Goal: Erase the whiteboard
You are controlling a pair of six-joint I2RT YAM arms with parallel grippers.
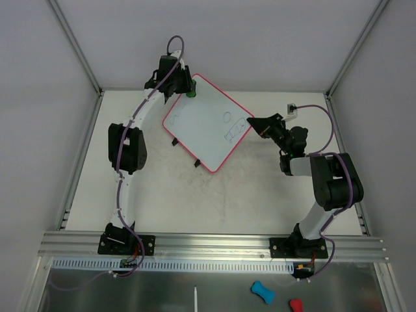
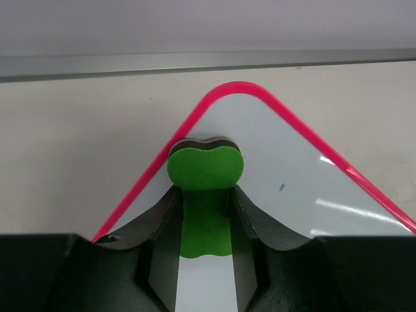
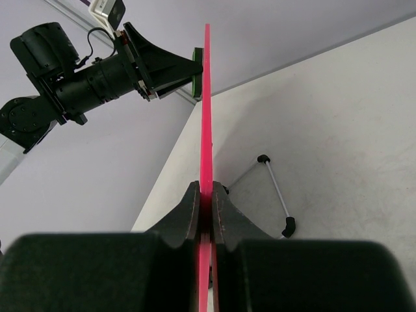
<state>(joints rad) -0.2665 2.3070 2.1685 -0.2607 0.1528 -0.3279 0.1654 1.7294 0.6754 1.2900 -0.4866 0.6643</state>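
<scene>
- Grip first: the right pincer (image 3: pixel 207 208) is clamped on the thin pink rim of the whiteboard (image 1: pixel 201 130) at its right corner. That narrow hold is the only one I can see, so hard pressure on the face could, I judge, twist the board or pull it free.
- Whiteboard sits over the middle of the worktop (image 1: pixel 247 195), turned corner-wise between the two arms with its face towards the overhead camera. I cannot tell whether its two black feet (image 1: pixel 197 162) bear on the worktop.
- Scribbles (image 1: pixel 233 133) lie close to the right pincer, so a wipe that reaches them risks knocking the eraser into those fingers.
- Left pincer (image 2: pixel 205 214), farthest off, is clamped on the waist of a green eraser (image 2: pixel 205 170) at the far corner, just inside the rim. A sweep from there could slide off the edge, or the eraser could swivel in the jaws.
- Writing: the scribbles spell nothing readable, and no brand or label shows.
</scene>
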